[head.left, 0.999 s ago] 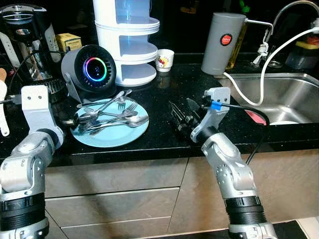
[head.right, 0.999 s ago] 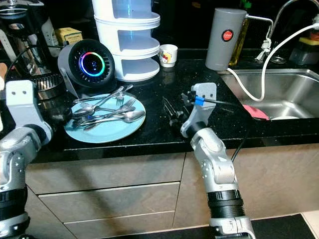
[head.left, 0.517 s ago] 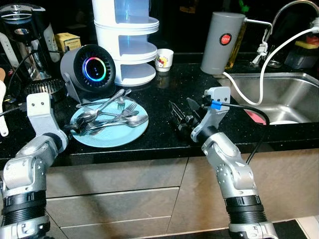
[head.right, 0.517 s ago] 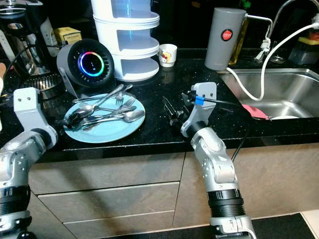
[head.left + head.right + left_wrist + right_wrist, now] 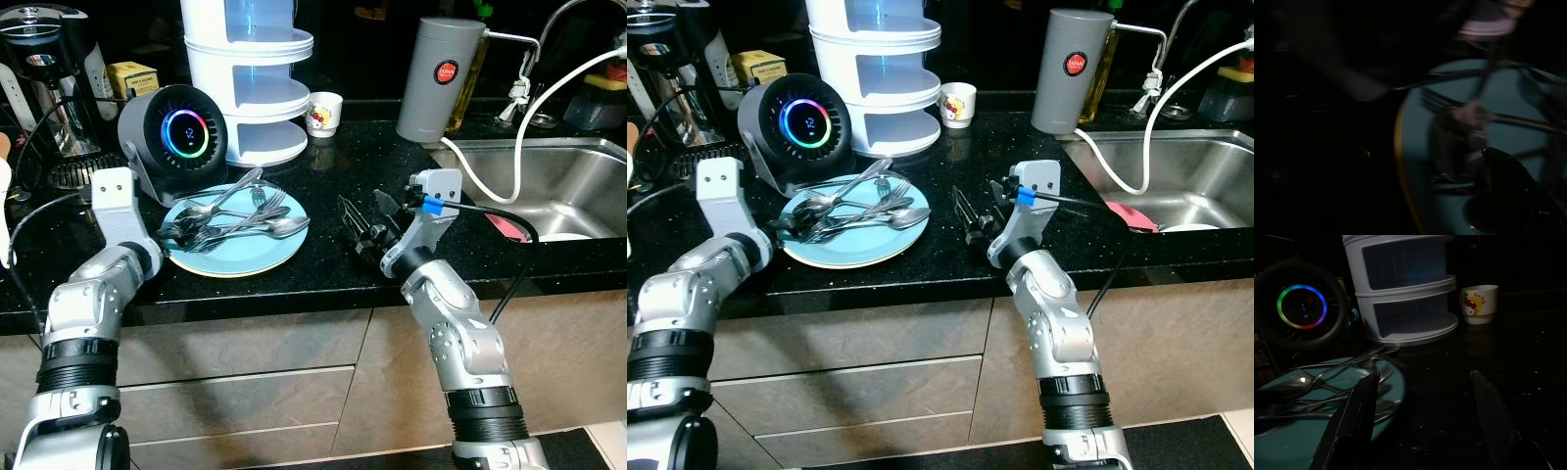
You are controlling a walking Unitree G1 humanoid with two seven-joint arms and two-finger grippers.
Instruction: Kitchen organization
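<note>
The left end effector [image 5: 168, 235] is right at the blue plate [image 5: 235, 257] of spoons and forks [image 5: 240, 217]; I cannot tell its grip. The right end effector [image 5: 364, 227] waits spread open.

Two silver arms are seen, built of rounded, jointed metal shells, each with a ribbed black band about the forearm. A flat pale grey block with small dark screw holes is carried at each wrist. A blue clip is fixed on the right wrist block, and a black cable is led from it down past the arm. Another black cable is seen by the left arm. The right gripper [image 5: 364, 227] is made of two long black fingers [image 5: 1350, 423].
</note>
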